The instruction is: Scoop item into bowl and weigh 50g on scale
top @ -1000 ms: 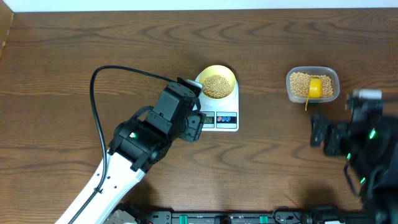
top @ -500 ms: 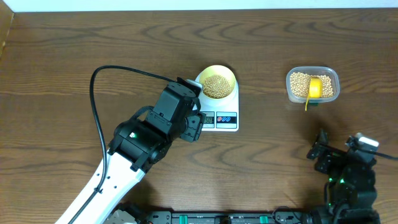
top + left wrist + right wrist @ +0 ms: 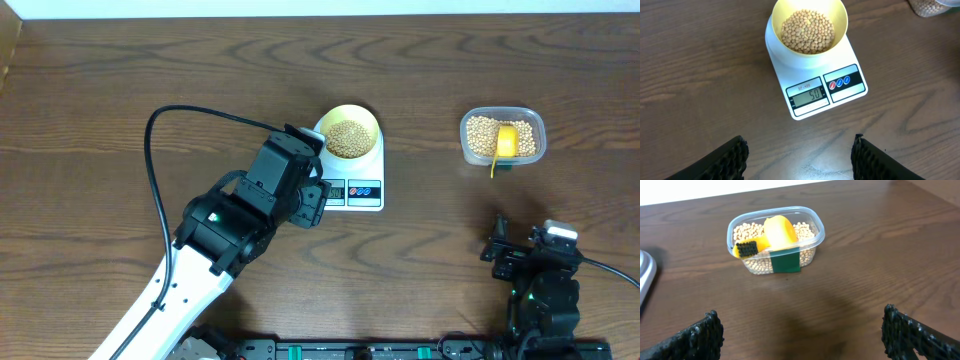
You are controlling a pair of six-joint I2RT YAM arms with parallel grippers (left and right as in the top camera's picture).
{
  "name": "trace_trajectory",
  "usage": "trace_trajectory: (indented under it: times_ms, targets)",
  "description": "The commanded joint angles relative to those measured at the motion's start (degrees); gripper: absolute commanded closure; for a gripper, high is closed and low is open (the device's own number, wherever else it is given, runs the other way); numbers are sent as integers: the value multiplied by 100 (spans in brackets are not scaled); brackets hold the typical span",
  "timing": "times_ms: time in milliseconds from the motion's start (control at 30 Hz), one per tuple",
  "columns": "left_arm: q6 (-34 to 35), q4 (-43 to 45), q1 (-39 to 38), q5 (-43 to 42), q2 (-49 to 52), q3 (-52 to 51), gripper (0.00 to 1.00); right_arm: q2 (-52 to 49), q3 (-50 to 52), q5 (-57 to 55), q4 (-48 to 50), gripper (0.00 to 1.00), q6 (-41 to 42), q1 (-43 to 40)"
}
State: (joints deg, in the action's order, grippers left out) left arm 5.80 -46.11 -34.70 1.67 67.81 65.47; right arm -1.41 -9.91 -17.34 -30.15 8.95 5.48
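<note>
White-and-black arm (image 3: 190, 272), looping black cable (image 3: 149, 160)

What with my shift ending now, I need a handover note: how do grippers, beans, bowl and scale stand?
Left gripper: open, empty, hovering before the scale.
Right gripper: open, empty, short of the tub.
Bowl of beans sits on the scale; display reads 50.
Scoop lies in the tub.
Done: scooping and weighing, it seems.
Left: probably just parking both arms.

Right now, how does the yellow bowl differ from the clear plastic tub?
The yellow bowl is round, opaque and sits on the white scale; the clear tub is rounded-rectangular, see-through and rests on the table. The tub holds a yellow scoop; the bowl has none. Both hold tan beans.
</note>
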Motion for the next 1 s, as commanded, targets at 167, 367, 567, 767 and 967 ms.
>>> trace_trajectory:
  times_ms: [167,367,567,767,967]
  targets:
    - [28,-13,24,33,-46,105,31,57,184,142,122,1,-393,-28]
    - [28,-13,24,31,-46,103,31,57,188,859,122,1,-857,-28]
    - [28,-13,24,33,-46,103,31,57,190,1558,87,1,-944,-28]
    - [28,-13,24,33,-46,103,31,55,190,1668,81,1,-922,-26]
    - [28,-13,24,33,-46,103,31,55,188,1624,81,1,-925,-24]
